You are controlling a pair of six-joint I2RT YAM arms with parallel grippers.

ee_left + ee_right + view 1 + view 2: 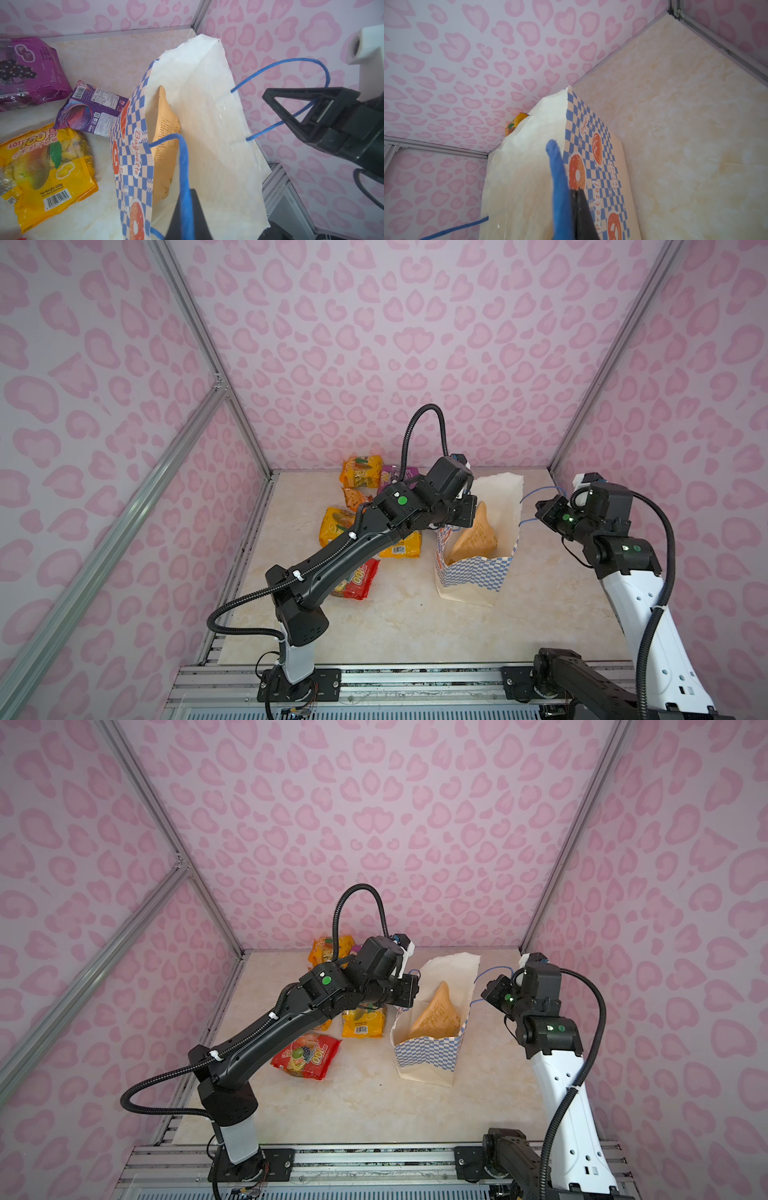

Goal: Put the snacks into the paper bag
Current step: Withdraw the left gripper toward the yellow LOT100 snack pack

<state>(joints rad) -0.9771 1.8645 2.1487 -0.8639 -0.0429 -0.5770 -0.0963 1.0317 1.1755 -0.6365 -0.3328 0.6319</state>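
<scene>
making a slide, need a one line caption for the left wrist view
Left gripper and right gripper pinch blue handles of the paper bag; tan pouch inside.

Pouch (pixel 476 537) inside paper bag (pixel 473 577), loose packets (pixel 360 472) on table (pixel 395 626) to its left.

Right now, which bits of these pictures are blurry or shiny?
Left wrist view: the blue cord nearest the lens is smeared, the yellow packet print is crisp, the purple grape packet glints. Right wrist view: the other handle and right pincer are soft; the paper bag checks are sharp.
</scene>
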